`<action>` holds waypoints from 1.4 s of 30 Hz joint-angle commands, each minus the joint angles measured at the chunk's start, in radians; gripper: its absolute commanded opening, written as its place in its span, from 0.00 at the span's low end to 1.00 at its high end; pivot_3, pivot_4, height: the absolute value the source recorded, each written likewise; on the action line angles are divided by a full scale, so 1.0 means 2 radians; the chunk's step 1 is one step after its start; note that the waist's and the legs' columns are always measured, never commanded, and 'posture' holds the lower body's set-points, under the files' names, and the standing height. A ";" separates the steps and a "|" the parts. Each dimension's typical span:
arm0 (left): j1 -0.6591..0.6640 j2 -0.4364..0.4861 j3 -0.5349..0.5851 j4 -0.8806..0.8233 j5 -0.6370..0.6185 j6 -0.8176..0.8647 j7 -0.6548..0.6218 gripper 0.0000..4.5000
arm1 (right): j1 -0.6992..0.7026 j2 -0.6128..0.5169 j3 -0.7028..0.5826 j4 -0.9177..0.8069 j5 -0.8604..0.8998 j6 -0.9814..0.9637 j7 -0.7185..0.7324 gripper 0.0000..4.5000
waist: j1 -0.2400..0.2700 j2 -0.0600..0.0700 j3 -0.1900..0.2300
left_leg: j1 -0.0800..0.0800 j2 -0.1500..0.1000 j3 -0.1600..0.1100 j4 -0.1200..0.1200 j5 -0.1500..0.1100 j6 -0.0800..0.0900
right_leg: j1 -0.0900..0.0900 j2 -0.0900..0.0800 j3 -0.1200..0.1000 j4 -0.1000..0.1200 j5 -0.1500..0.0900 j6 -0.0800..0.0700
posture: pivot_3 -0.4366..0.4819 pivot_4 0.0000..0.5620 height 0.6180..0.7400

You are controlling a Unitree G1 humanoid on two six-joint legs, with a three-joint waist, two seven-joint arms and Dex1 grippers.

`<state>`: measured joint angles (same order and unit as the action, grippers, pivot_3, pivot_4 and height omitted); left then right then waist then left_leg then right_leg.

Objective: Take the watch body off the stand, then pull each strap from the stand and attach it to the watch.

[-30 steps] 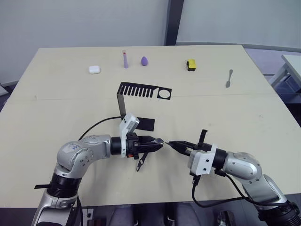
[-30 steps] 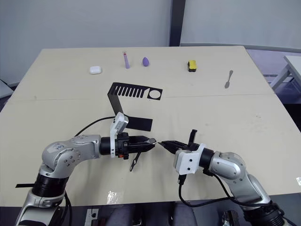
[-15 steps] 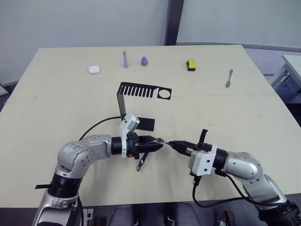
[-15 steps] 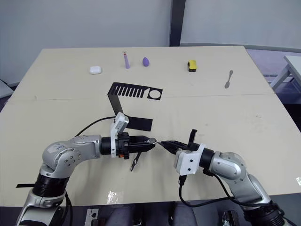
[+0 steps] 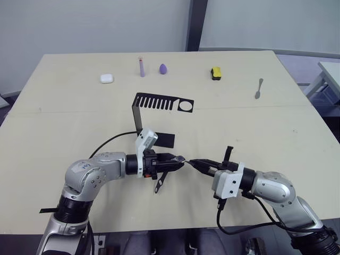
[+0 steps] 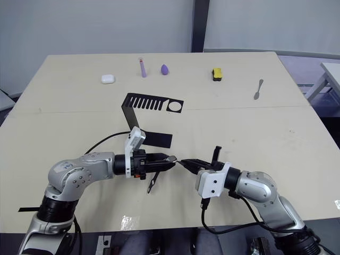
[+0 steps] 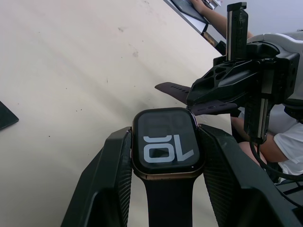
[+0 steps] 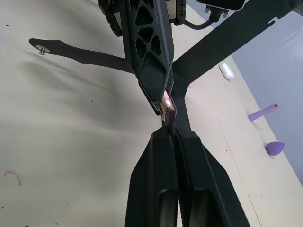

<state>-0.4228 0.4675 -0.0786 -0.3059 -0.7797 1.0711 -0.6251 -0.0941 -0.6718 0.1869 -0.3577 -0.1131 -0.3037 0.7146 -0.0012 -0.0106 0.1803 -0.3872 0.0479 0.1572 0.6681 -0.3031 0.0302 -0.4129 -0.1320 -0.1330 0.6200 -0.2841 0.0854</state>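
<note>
- Pale beige counter [image 5: 276,133] against a grey wall; along its far edge lie a white case [image 5: 107,78], a lilac stick [image 5: 141,67], a purple egg-shaped piece [image 5: 162,68], a yellow-black block [image 5: 215,73] and a spoon [image 5: 258,88].
- The stand [image 5: 159,106] sits near the middle of the counter, its comb slots bare: the watch body and both straps are off it.
- The left gripper [image 5: 171,161] has its fingers [image 7: 111,179] closed on the sides of the watch body [image 7: 166,144], held above the counter toward the near edge. 1 strap [image 5: 159,183] already hangs from the body's rear end.
- The right gripper [image 5: 201,163] pinches the second strap [image 7: 189,92] flat between nearly closed fingers [image 8: 156,179].
- The key relation: the 2 grippers point at each other, tip to tip, and the strap's long axis runs roughly crosswise to the watch at its free end, its tip just beside or touching the slot; I cannot tell which.
- By my judgement, the second strap is being seated; what remains is a turn into line and a straight slide into the lug, and any tilt would jam it.
</note>
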 commanded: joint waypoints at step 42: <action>-0.006 -0.012 0.000 -0.017 -0.004 -0.002 0.008 0.36 | -0.021 0.016 0.009 -0.012 0.002 0.019 0.004 0.00 | 0.000 0.000 0.000 | 0.000 0.000 0.000 0.000 0.000 0.000 | 0.000 0.000 0.000 0.000 0.000 0.000 | 0.48 0.27 1.00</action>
<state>-0.4231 0.4536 -0.0754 -0.3058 -0.7782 1.0711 -0.6023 -0.1240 -0.6518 0.1934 -0.3509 -0.1195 -0.2593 0.7151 -0.0012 -0.0106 0.1803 -0.3873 0.0479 0.1572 0.6682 -0.3031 0.0302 -0.4129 -0.1319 -0.1331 0.6202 -0.2841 0.0854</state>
